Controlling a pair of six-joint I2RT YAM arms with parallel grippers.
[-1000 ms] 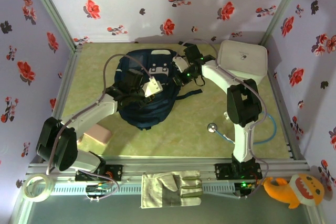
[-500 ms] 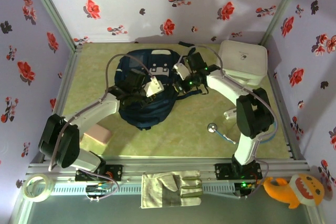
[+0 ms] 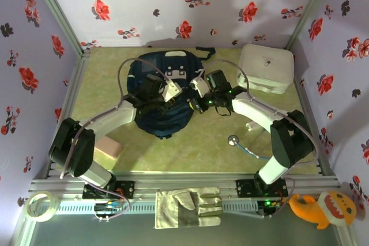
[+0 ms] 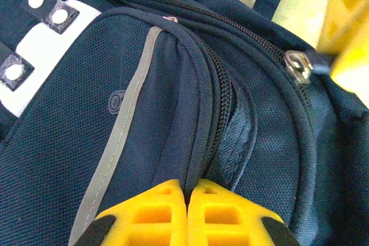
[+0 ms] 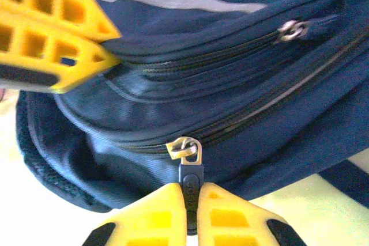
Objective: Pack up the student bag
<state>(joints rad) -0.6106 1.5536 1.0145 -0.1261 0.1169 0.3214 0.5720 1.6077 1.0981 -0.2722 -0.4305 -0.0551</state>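
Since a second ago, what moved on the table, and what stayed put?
The right gripper, shut on the zipper pull, slid along the student bag toward the arms' bases. The left gripper kept pinching the bag's fabric, hardly shifting. The white case, stethoscope and glove stayed put.

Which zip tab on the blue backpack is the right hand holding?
Find the navy backpack mid-table. Two zips cross its side; the dark pull tab hangs from the lower silver slider. Unlike the upper pull, lying free, it is pinched in the yellow right hand.
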